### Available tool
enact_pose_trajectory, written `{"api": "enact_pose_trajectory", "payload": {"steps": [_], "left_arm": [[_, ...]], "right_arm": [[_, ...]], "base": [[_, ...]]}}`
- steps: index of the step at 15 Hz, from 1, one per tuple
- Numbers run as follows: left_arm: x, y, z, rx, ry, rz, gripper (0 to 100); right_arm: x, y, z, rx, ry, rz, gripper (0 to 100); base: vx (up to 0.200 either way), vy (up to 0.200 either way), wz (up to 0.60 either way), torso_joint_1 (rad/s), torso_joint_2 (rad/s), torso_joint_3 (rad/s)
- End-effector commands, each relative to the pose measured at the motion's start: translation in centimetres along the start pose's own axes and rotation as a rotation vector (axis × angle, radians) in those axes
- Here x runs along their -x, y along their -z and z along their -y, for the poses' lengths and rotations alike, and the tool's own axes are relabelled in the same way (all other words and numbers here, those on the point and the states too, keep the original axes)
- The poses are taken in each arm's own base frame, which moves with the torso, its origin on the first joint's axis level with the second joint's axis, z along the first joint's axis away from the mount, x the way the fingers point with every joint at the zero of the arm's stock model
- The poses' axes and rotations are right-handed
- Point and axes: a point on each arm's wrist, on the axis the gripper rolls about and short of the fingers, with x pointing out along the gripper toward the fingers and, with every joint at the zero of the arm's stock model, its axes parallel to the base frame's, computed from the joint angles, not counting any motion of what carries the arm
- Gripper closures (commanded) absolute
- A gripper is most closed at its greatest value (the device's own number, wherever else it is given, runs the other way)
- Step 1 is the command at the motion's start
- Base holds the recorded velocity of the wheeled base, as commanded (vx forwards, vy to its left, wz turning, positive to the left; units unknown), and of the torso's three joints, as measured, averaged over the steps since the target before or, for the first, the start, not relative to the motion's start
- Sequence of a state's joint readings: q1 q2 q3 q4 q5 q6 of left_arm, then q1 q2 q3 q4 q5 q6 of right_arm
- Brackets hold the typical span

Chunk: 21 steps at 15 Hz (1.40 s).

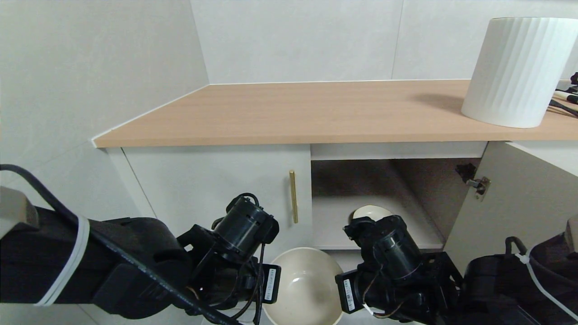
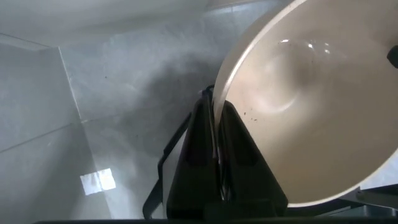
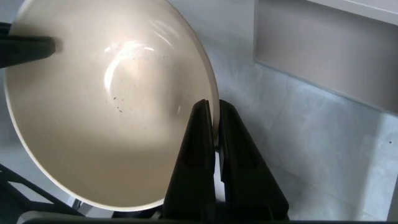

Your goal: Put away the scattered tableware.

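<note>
Bowl (image 1: 303, 289) hangs low between my 2 claws: left claw (image 2: 216, 118) and right claw (image 3: 211, 115) each clenched on its rim. Uneven pull could wrench it free; farther in, it could knock the second bowl (image 1: 371, 211) on the shelf (image 1: 329, 228).

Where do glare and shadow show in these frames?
Head view: the white ribbed container throws a shadow on the countertop, and the open cabinet is dark toward its back. Left wrist view: bright highlights on the bowl, plus a reflected patch on the floor. Right wrist view: a curved glare streak inside the bowl.
</note>
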<state>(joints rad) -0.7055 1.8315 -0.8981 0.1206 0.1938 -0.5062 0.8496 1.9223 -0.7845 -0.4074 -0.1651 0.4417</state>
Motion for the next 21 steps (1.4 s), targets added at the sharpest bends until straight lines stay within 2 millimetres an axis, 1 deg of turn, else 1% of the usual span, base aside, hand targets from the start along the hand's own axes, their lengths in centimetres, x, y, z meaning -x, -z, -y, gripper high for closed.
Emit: {"api": "enact_pose_trajectory", "payload": {"steps": [1, 4, 5, 7, 9, 10, 12, 14, 16, 17, 19, 21], "left_arm": [[0.0, -0.1, 0.0, 0.002, 0.001, 0.005, 0], [-0.1, 0.0, 0.0, 0.001, -0.002, -0.001, 0], [0.0, 0.0, 0.0, 0.003, -0.002, 0.001, 0], [0.1, 0.0, -0.1, 0.002, -0.001, 0.005, 0], [0.2, -0.1, -0.1, 0.002, 0.0, 0.007, 0], [0.2, -0.1, -0.1, 0.003, 0.001, 0.008, 0], [0.2, -0.1, -0.1, 0.004, -0.007, 0.012, 0], [0.2, -0.1, -0.1, 0.004, -0.009, 0.013, 0], [0.3, 0.0, -0.2, 0.004, -0.01, 0.012, 0], [0.3, 0.0, -0.2, 0.004, -0.013, 0.014, 0], [0.2, 0.0, -0.2, 0.005, -0.014, 0.014, 0], [0.2, 0.0, -0.2, 0.005, -0.014, 0.014, 0]], "right_arm": [[-0.1, 0.2, 0.1, 0.002, 0.004, -0.008, 100], [-0.7, 0.9, 0.4, 0.013, 0.033, -0.031, 100], [-1.3, 1.5, 0.9, 0.027, 0.096, -0.043, 100], [-3.4, 2.1, 2.8, 0.025, 0.242, -0.056, 100], [-4.4, 1.7, 4.4, 0.004, 0.332, -0.045, 100], [-4.8, 1.2, 5.0, -0.022, 0.348, -0.032, 100], [-5.3, -0.8, 7.2, -0.112, 0.391, 0.02, 100], [-5.1, -3.0, 8.6, -0.226, 0.407, 0.101, 100], [-5.3, -6.0, 10.0, -0.381, 0.431, 0.235, 100], [-5.4, -6.8, 10.8, -0.432, 0.448, 0.274, 100], [-5.3, -7.5, 12.0, -0.457, 0.465, 0.293, 100], [-5.9, -7.9, 13.1, -0.476, 0.489, 0.306, 100]], "base": [[0.0, 0.0, 0.0, 0.0, 0.0, 0.0], [0.0, 0.0, 0.0, 0.0, 0.0, 0.0], [0.0, 0.0, 0.0, 0.0, 0.0, 0.0], [0.0, 0.0, 0.0, 0.0, 0.0, 0.0], [0.0, 0.0, 0.0, 0.0, 0.0, 0.0], [0.0, 0.0, 0.0, 0.0, 0.0, 0.0], [0.0, 0.0, 0.0, 0.0, 0.0, 0.0], [0.0, 0.0, 0.0, 0.0, 0.0, 0.0], [0.0, 0.0, 0.0, 0.0, 0.0, 0.0], [0.0, 0.0, 0.0, 0.0, 0.0, 0.0], [0.0, 0.0, 0.0, 0.0, 0.0, 0.0], [0.0, 0.0, 0.0, 0.0, 0.0, 0.0]]}}
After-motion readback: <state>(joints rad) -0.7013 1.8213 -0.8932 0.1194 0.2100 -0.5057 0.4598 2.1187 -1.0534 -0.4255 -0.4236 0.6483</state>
